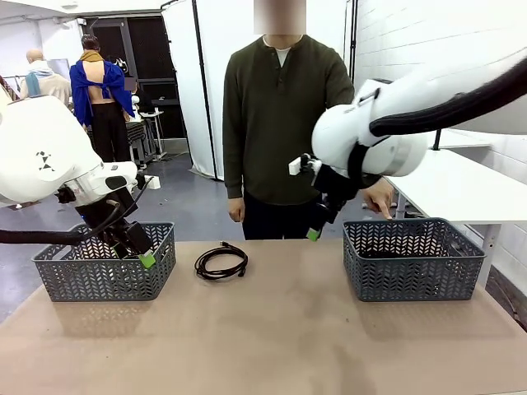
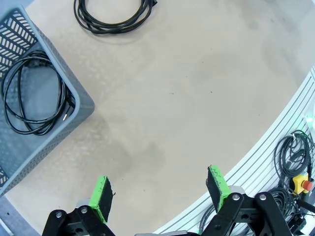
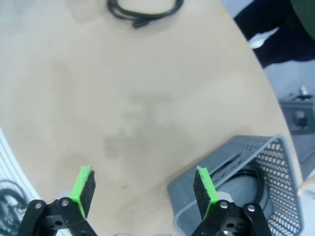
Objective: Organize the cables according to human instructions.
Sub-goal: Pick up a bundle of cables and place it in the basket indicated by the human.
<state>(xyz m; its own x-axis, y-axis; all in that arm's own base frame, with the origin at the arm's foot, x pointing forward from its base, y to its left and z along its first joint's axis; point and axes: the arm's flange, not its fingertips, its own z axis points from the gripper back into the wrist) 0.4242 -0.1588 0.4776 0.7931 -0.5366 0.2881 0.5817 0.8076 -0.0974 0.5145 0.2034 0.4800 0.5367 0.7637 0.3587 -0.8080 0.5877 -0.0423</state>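
One coiled black cable [image 1: 221, 262] lies on the table between the two baskets; it is at the top of the left wrist view as a cable [image 2: 114, 13] and of the right wrist view as a cable [image 3: 143, 10]. Another cable [image 2: 34, 93] lies coiled inside the left basket [image 1: 103, 263]. A dark cable [image 3: 256, 189] lies in the right basket [image 1: 412, 257]. My left gripper [image 1: 136, 247] hangs open beside the left basket, my right gripper [image 1: 323, 220] open above the table left of the right basket. The human [image 1: 280, 123] stands at the far edge, a hand [image 1: 379, 197] pointing down at the right basket.
The table's near edge has a ribbed metal rail [image 2: 275, 147] with loose wires and a yellow emergency stop box [image 2: 301, 184] below it. Bare tabletop [image 1: 263, 329] spreads between the baskets and toward me.
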